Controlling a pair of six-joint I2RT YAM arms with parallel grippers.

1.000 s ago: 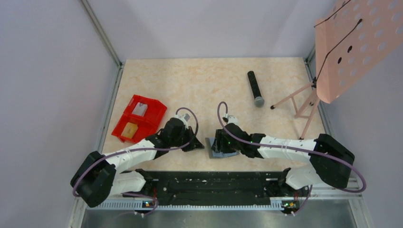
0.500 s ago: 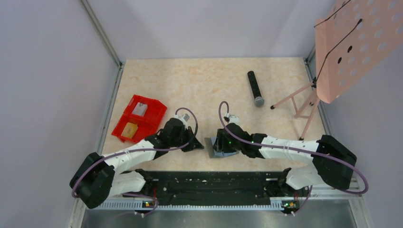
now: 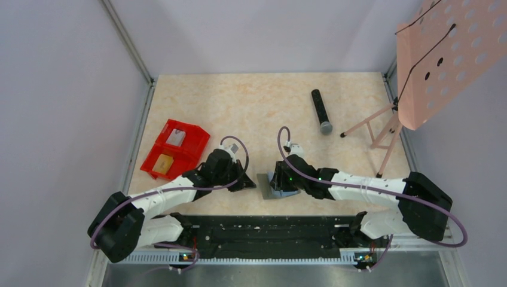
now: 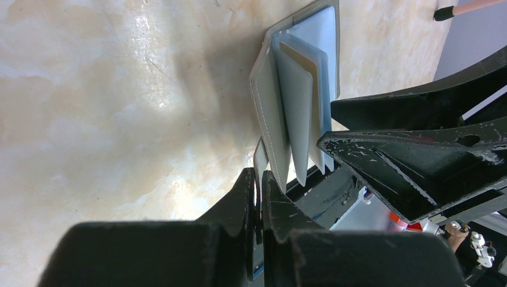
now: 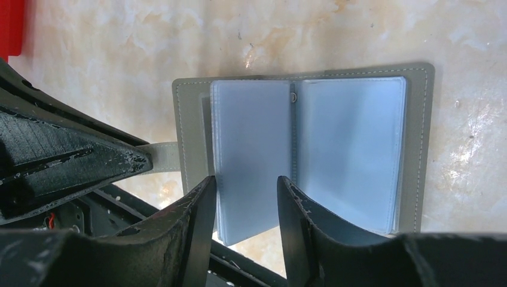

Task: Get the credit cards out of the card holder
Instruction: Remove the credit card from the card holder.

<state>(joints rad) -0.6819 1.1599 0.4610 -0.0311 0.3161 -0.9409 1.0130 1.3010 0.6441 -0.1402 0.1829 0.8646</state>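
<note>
Tho open, card holder (image 5: 350,149) contents unclear.

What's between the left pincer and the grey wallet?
Only the flat grey bifold card holder's own strap, pinched in the left pincer; right wrist view shows it.

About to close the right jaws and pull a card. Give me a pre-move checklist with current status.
1. The card holder lies open, panels up: ok.
2. The left gripper is shut on the strap, anchoring the holder: ok.
3. The right gripper is open, jaws either side of a sleeve: ok.
4. A card sits in that sleeve: cannot tell.
5. A card is gripped by the right jaws: not ok.
</note>
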